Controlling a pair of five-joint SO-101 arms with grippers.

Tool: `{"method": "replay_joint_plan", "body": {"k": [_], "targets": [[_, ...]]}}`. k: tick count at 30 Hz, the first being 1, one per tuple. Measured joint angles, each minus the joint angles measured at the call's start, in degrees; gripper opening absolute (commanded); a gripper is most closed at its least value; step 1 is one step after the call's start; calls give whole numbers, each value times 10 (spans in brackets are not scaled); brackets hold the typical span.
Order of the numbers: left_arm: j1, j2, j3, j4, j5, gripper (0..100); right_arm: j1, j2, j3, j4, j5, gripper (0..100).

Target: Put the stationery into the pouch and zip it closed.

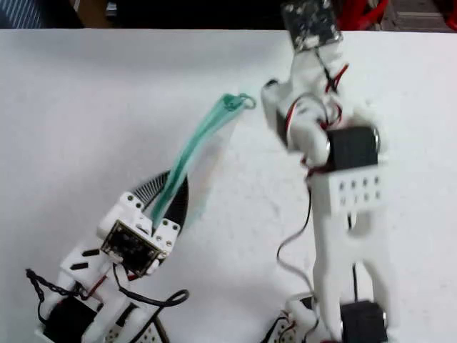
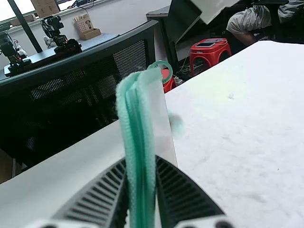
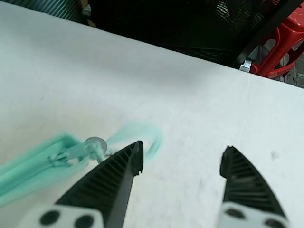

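While the left gripper (image 2: 141,162) clamps the pouch (image 1: 194,151) on edge to steady it, the right gripper (image 3: 183,146) hangs spread beside the zip pull (image 3: 135,127), seemingly lined up to tug.

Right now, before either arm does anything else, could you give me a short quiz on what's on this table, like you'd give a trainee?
1. True or false: the left end effector is shut on the pouch.
2. Pick one. The right end effector is: A) open, B) shut on the pouch, C) shut on a pen.
3. Fill the gap: the teal pull loop sits at the pouch's end ____ from the left end effector (nearest or farthest).

Key: 1 true; 2 A; 3 farthest.
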Motion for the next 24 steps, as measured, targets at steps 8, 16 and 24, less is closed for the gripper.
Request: {"method": "replay_joint_plan", "body": {"k": [8, 16, 24], "targets": [[0, 0, 0, 0, 0, 22, -85, -67, -100, 212, -207, 285], [0, 0, 0, 1, 0, 22, -265, -77, -137, 243, -344, 285], [0, 0, 0, 3, 0, 22, -281, -55, -139, 205, -395, 284]]}}
